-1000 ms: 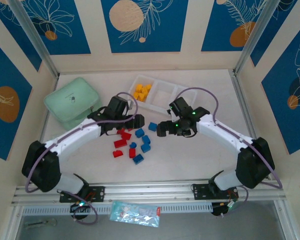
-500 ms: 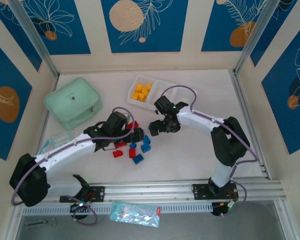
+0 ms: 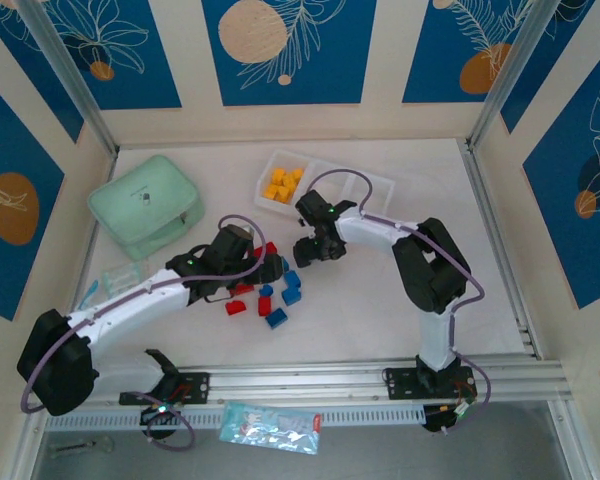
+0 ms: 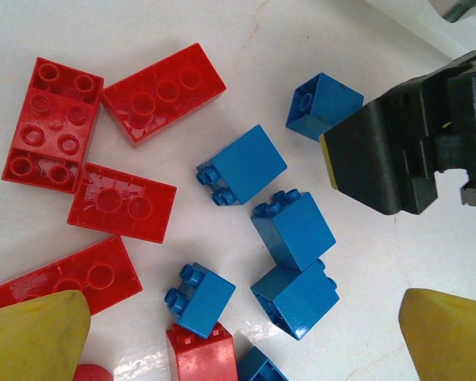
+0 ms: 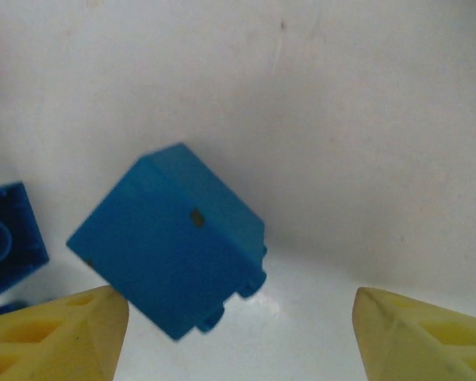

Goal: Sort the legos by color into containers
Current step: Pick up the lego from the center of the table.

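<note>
So the right tool [image 5: 234,309] has its jaws apart around a blue brick [image 5: 170,250], looks ready to pinch; the left tool [image 4: 242,317] hangs wide above the red bricks [image 4: 147,91].

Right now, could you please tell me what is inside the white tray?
Yellow-orange legos lie in the left-end compartment of the tray. The right arm and its cable cover parts of the other compartments, hiding whatever lies there.
</note>
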Action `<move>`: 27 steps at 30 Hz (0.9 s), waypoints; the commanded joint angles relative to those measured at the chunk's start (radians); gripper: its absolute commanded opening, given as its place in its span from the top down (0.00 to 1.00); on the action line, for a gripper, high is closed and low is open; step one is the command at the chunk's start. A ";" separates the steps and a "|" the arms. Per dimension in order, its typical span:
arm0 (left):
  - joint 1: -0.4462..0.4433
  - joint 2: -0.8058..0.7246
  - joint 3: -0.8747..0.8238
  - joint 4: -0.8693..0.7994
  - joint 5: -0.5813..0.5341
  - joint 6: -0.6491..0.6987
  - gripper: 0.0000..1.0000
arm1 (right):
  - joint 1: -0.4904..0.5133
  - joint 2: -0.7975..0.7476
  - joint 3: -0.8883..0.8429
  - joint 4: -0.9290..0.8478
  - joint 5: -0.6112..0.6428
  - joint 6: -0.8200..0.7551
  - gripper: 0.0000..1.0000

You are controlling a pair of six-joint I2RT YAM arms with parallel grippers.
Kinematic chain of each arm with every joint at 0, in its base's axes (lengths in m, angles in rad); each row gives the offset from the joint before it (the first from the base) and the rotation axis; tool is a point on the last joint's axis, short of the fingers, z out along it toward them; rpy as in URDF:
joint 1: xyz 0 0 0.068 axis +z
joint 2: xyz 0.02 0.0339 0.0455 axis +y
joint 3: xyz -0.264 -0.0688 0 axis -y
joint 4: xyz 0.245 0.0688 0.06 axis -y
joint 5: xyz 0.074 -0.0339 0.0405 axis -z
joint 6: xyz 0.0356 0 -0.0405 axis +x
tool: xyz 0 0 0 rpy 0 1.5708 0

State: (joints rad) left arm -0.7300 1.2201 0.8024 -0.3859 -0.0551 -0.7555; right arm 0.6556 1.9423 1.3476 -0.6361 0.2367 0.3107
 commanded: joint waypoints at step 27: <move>-0.007 -0.023 0.047 -0.055 -0.031 0.026 0.01 | 0.032 -0.079 0.116 -0.043 0.040 -0.048 0.74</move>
State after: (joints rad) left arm -0.7300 1.2179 0.8066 -0.4122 -0.0650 -0.7547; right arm 0.6846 1.9503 1.4277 -0.6434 0.2817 0.2436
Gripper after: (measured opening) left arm 0.994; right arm 0.301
